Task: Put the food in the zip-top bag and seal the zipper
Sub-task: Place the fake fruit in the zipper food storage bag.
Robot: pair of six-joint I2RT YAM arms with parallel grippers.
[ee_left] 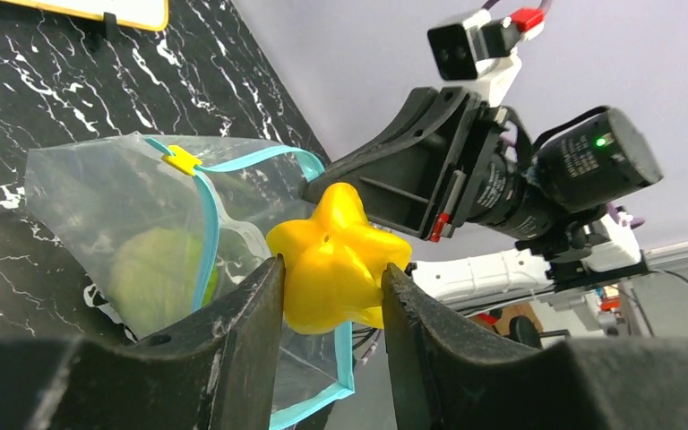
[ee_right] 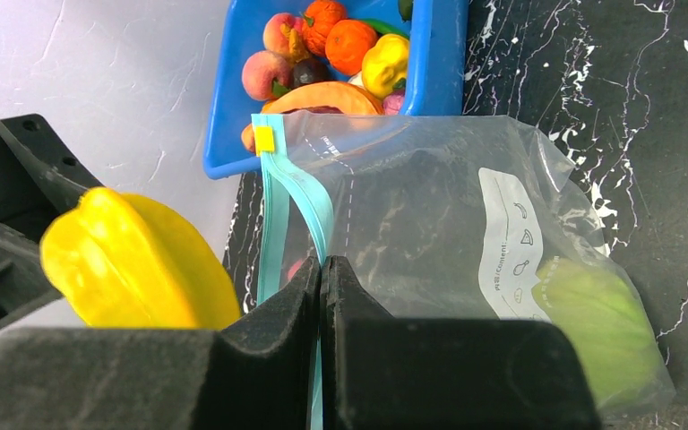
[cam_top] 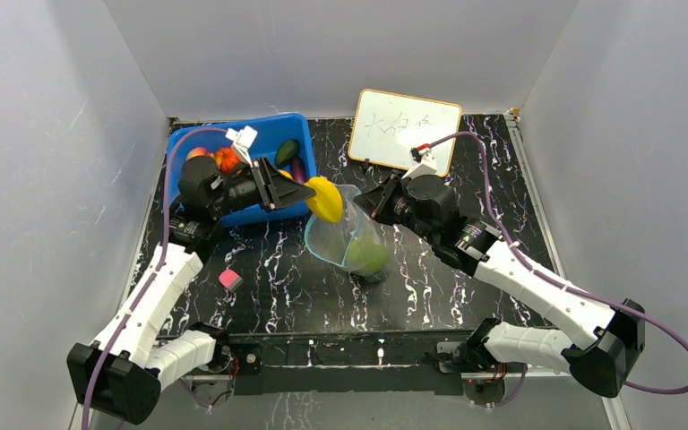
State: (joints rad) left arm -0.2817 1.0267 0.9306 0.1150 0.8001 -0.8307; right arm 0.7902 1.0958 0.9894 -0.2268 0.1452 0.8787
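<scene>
My left gripper (cam_top: 309, 193) (ee_left: 331, 287) is shut on a yellow star-shaped fruit (cam_top: 325, 198) (ee_left: 336, 260) and holds it at the open mouth of the clear zip-top bag (cam_top: 348, 237) (ee_left: 98, 206). My right gripper (cam_top: 369, 202) (ee_right: 321, 269) is shut on the bag's teal zipper strip (ee_right: 296, 193) (ee_left: 206, 224) and holds that side of the mouth up. A green round fruit (cam_top: 366, 256) (ee_right: 600, 327) lies inside the bag. A yellow slider (ee_right: 264, 139) sits on the strip. The yellow fruit also shows in the right wrist view (ee_right: 134, 264).
A blue bin (cam_top: 193, 148) (ee_right: 224, 116) at the back left holds peaches, orange, yellow and dark pieces. A whiteboard (cam_top: 405, 130) leans at the back. A small pink cube (cam_top: 230, 279) lies on the black marbled table (cam_top: 448, 287).
</scene>
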